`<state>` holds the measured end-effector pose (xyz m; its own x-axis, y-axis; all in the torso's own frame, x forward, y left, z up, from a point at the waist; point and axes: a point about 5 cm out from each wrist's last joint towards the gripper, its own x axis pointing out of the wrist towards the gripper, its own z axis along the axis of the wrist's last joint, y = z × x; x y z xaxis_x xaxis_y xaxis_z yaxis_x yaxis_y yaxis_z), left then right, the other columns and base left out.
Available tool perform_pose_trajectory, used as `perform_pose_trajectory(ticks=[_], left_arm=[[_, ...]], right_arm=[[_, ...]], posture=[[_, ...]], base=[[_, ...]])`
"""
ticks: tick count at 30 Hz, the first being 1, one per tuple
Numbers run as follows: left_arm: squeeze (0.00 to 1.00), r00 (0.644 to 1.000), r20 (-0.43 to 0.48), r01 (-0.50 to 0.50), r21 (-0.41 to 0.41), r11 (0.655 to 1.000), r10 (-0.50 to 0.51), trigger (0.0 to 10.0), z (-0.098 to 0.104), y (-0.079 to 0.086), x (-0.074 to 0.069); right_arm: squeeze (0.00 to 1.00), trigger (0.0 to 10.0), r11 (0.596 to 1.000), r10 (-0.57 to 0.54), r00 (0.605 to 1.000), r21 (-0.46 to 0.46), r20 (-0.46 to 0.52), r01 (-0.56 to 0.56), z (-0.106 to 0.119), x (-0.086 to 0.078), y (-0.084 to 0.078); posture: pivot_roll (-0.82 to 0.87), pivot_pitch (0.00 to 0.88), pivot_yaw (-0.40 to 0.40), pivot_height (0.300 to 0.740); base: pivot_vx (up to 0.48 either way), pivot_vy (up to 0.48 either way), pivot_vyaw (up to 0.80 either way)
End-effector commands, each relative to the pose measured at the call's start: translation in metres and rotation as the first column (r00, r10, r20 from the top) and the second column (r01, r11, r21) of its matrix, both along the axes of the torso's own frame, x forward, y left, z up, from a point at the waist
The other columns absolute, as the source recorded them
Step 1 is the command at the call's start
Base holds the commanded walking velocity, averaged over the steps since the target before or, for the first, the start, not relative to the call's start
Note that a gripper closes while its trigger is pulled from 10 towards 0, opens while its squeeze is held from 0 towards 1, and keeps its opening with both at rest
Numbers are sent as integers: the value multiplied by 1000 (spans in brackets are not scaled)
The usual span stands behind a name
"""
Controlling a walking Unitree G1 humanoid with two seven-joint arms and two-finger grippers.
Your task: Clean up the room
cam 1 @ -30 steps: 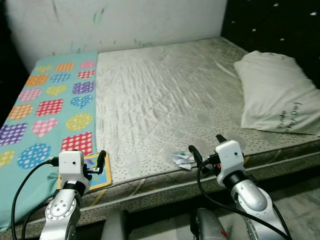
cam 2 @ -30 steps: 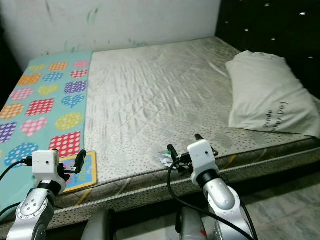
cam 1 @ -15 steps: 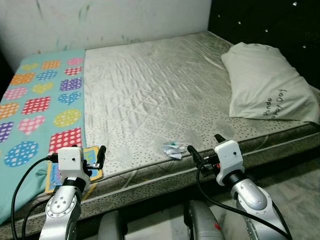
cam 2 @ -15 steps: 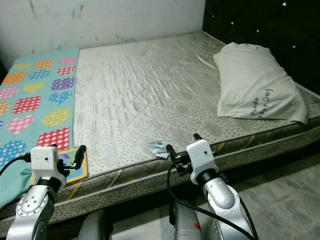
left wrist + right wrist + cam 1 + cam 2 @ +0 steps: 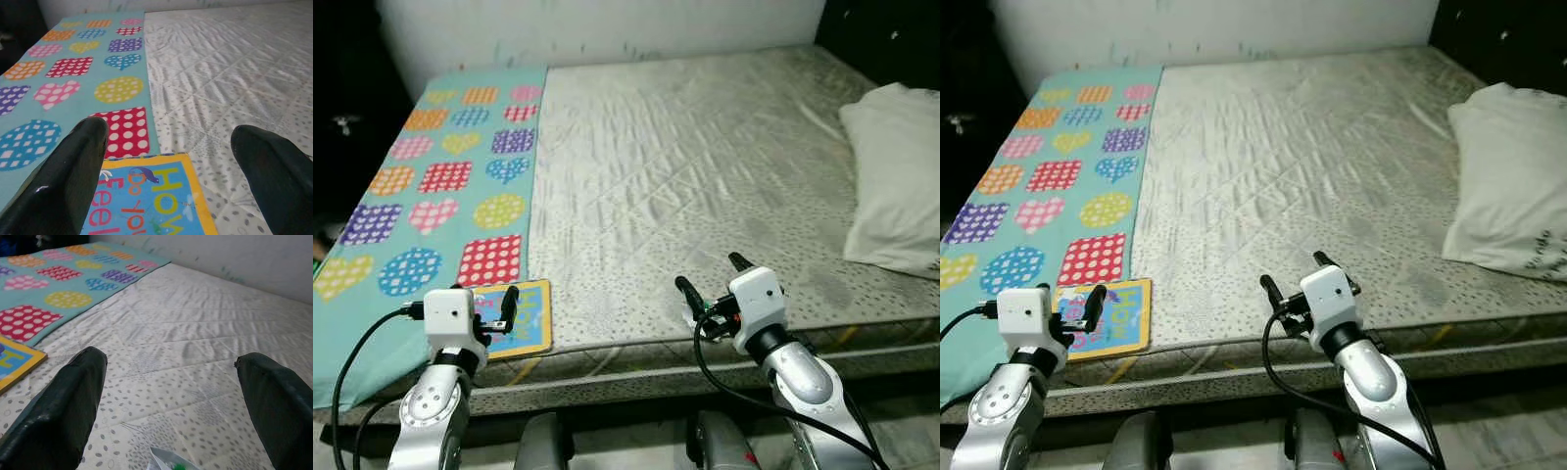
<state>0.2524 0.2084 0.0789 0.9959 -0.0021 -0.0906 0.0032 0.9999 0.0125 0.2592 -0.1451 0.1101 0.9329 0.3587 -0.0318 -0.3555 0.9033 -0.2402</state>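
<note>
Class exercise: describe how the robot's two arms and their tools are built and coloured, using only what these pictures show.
Both arms are silver metal with rounded joints. Each carries a white, boxy wrist block, a looping black cable and two long, glossy black fingers: the left tool and the right tool.

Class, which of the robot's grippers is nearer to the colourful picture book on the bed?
Left. The left gripper hovers right over the picture book; the right gripper is off toward the pillow side.
</note>
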Motion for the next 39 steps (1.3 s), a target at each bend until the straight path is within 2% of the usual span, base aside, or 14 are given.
perform_pose_trajectory(ticks=[1, 9, 20, 39], left_arm=[[0, 999, -25, -20, 8, 1000, 21, 10000, -3, 5, -4], [0, 999, -26, -23, 12, 1000, 23, 10000, -4, 5, -5], [0, 1000, -24, 0, 5, 1000, 0, 10000, -3, 3, -5], [0, 1000, -27, 1, 0, 1000, -1, 10000, -3, 2, -5]], right_arm=[[0, 10000, 1000, 6, 1000, 6, -5, -6, -1, -1, 1], [0, 10000, 1000, 19, 1000, -9, 10, -19, 1, 0, 2], [0, 10000, 1000, 29, 999, -10, 27, -29, 3, 2, 4], [0, 10000, 1000, 16, 1000, -4, 19, -16, 0, 3, 3]], posture=[[-214, 23, 47, 599], [-209, 20, 43, 599], [-208, 20, 41, 599], [-206, 26, 43, 599]], base=[[0, 0, 0], [0, 0, 0], [0, 0, 798], [260, 0, 0]])
